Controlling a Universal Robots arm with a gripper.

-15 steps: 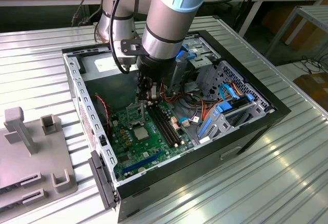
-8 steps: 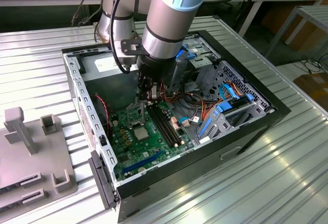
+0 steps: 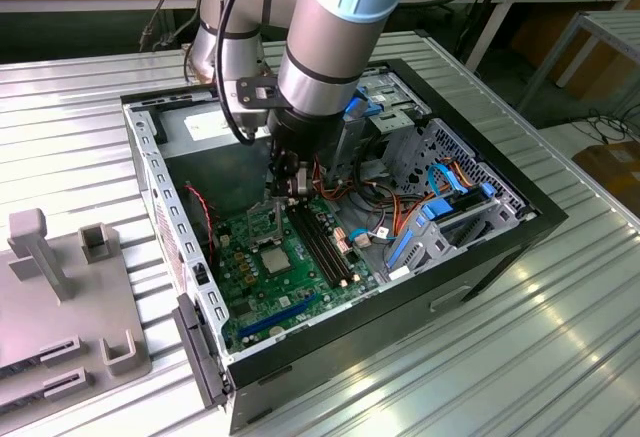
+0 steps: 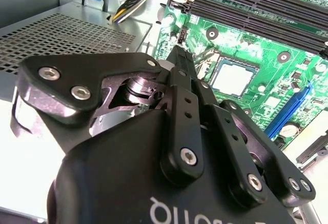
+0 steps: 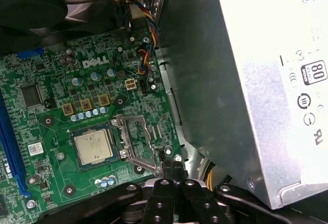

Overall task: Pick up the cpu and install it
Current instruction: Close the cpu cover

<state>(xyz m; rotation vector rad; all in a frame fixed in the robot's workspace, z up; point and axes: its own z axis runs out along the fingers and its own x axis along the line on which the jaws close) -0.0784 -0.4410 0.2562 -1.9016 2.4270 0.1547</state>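
Fingers (image 5: 174, 170): I found them pressed together, holding nothing, beside the raised socket frame (image 5: 136, 142).
Cpu (image 5: 93, 148): seated flat in its socket, frame not yet lowered over it.

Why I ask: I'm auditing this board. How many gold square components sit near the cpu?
3 in the first wrist view, in one row on the motherboard beside the cpu: gold square components at one end, the middle and the other end. Others may be hidden.
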